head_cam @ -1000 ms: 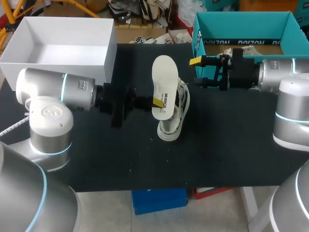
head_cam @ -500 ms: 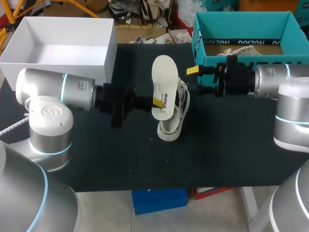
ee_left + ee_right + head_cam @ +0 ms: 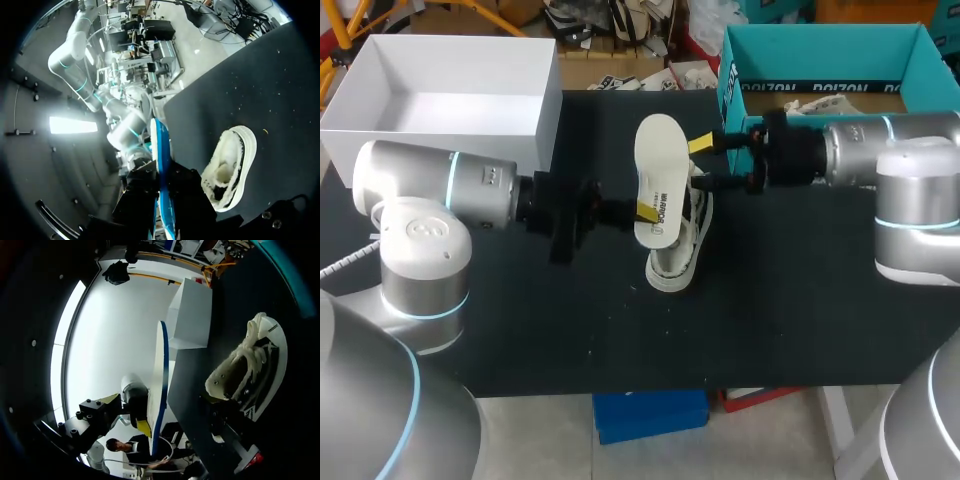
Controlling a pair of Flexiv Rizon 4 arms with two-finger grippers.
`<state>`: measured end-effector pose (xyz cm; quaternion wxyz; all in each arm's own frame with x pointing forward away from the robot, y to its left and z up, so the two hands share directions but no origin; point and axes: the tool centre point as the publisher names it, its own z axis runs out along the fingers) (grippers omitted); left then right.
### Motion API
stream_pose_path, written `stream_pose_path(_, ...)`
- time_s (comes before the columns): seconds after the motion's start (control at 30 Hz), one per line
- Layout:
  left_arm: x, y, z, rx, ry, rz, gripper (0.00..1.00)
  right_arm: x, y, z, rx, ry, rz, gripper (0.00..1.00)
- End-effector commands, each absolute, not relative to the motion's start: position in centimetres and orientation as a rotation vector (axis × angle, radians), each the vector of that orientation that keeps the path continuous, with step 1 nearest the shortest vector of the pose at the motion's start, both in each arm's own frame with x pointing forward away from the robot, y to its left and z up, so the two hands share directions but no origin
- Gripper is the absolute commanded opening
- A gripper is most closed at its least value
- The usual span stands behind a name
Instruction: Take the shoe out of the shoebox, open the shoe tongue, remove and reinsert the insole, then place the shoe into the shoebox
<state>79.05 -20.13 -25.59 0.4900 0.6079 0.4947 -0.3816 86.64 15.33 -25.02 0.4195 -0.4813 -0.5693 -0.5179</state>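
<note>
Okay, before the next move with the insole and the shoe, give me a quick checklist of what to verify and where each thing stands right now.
1. Insole held: ok. The left gripper is shut on it, upright and out of the shoe.
2. Right gripper free: ok. Its fingers are spread by the shoe's collar, holding nothing.
3. Shoe out and resting on the table: ok.
4. Tongue pulled back far enough to take the insole: cannot tell.
5. Teal shoebox open on top: ok.
</note>
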Motion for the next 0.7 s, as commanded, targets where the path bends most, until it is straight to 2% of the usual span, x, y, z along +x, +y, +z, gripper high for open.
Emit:
stream_pose_path(0.03, 79.0, -20.2, -25.7, 1.475, 1.201, -0.921, 0.0, 87.4, 16.2, -25.1, -1.194, -1.438, -1.272, 1.0)
stream_pose_path(0.43, 79.0, -20.2, -25.7, 1.475, 1.201, -0.921, 0.0, 87.9, 17.7, -24.8, -1.18, -1.452, -1.241, 0.98)
stream_pose_path(0.47, 79.0, -20.2, -25.7, 1.475, 1.201, -0.921, 0.0, 87.9, 17.7, -24.8, -1.18, -1.453, -1.24, 0.56)
stream_pose_path(0.53, 79.0, -20.2, -25.7, 1.475, 1.201, -0.921, 0.0, 87.9, 17.7, -24.8, -1.184, -1.456, -1.238, 0.15)
stream_pose_path(0.57, 79.0, -20.2, -25.7, 1.475, 1.201, -0.921, 0.0, 87.9, 17.7, -24.8, -1.184, -1.456, -1.238, 0.0)
stream_pose_path(0.7, 79.0, -20.2, -25.7, 1.475, 1.201, -0.921, 0.0, 87.9, 17.7, -24.8, -1.184, -1.456, -1.238, 0.0)
